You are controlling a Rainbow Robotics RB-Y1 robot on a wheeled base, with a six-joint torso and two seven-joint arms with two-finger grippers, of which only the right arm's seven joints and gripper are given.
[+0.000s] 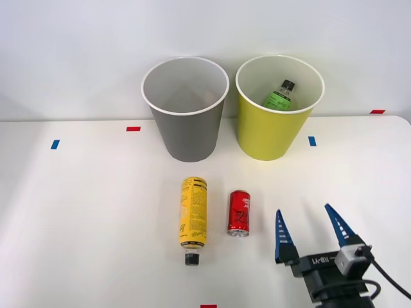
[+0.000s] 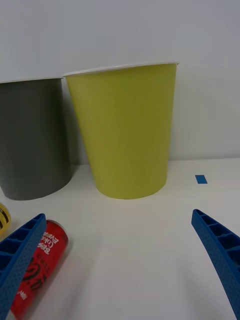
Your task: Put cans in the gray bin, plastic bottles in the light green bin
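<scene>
Nearest me, my right gripper [image 1: 309, 226] hovers low over the table [image 1: 96, 212] with its blue fingers [image 2: 22, 250] spread wide and holding nothing; just to its left lies the red can [image 1: 239, 213] on its side, and beside that, apart from it, the yellow bottle [image 1: 192, 217] with its black cap toward me; beyond them stand the gray bin [image 1: 187, 131], which looks empty as far as I can see in, and the light green bin [image 1: 270, 131], where the green-labelled bottle [image 1: 279, 96] already rests; so I judge one bottle sorted, with the red can and yellow bottle left; I see no second can.
</scene>
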